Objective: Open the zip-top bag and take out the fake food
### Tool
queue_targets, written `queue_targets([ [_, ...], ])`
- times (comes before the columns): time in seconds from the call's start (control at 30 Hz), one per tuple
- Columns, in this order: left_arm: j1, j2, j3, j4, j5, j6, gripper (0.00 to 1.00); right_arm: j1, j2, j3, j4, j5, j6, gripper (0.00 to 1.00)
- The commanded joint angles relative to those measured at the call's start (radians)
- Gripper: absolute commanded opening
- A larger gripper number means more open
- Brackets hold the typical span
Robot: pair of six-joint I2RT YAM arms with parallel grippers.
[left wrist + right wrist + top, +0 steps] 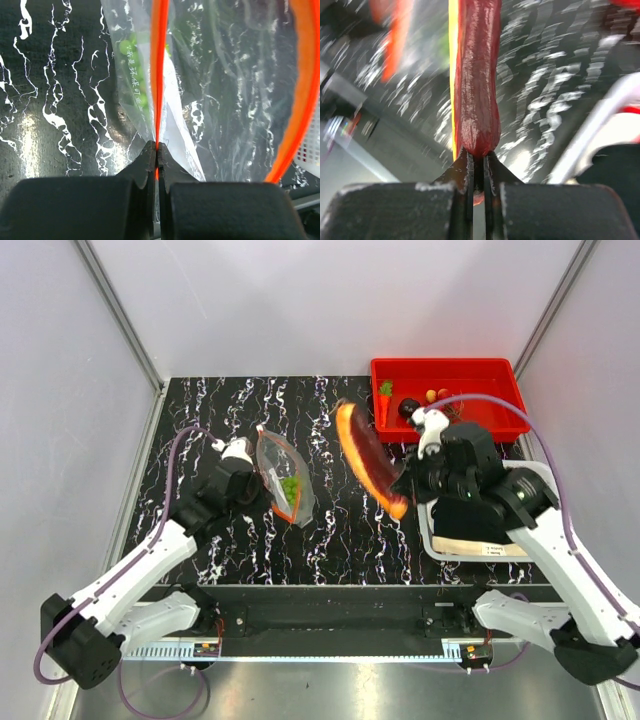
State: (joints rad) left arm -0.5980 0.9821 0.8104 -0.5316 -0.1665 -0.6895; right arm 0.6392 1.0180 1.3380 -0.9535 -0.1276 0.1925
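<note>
Orange-rimmed, the zip-top bag lies left of centre on the black bench, green bits inside, its strip clenched in the left pincer, while the right pincer grips a long dark-red fake food aloft beside it.

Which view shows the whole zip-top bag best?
The top external view: the whole zip-top bag shows, green bits inside. The left wrist view shows only a close part, its orange strip pinched in the left gripper. The right wrist view gives at most a blurred orange streak.
</note>
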Motion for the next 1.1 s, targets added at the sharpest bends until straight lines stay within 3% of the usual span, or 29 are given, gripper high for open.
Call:
queue_targets([
  [0.0,0.004,-0.054,0.053,0.007,0.010,-0.001,0.00,-0.195,0.117,0.096,0.134,0.131,0.016,0.00],
  [0.2,0.004,-0.086,0.035,0.013,0.067,0.022,0.00,-0.433,0.364,0.193,0.209,0.198,-0.034,0.00],
  [0.4,0.006,-0.079,0.018,0.025,0.105,0.030,0.00,-0.591,0.589,0.303,0.265,0.416,-0.177,0.00],
  [0.47,0.004,-0.057,0.021,0.030,0.119,0.034,0.00,-0.625,0.655,0.293,0.359,0.468,-0.259,0.00],
  [0.53,0.006,-0.042,0.030,0.033,0.140,0.047,0.00,-0.703,0.703,0.288,0.464,0.461,-0.292,0.00],
  [0.67,0.006,-0.003,0.056,0.033,0.160,0.085,0.00,-0.774,0.826,0.381,0.485,0.419,-0.330,0.00],
  [0.8,0.006,0.041,0.081,0.030,0.208,0.100,0.00,-0.791,0.922,0.403,0.562,0.396,-0.412,0.00],
  [1.07,0.010,0.090,0.110,0.038,0.228,0.085,0.00,-0.805,1.077,0.481,0.567,0.284,-0.375,0.00],
])
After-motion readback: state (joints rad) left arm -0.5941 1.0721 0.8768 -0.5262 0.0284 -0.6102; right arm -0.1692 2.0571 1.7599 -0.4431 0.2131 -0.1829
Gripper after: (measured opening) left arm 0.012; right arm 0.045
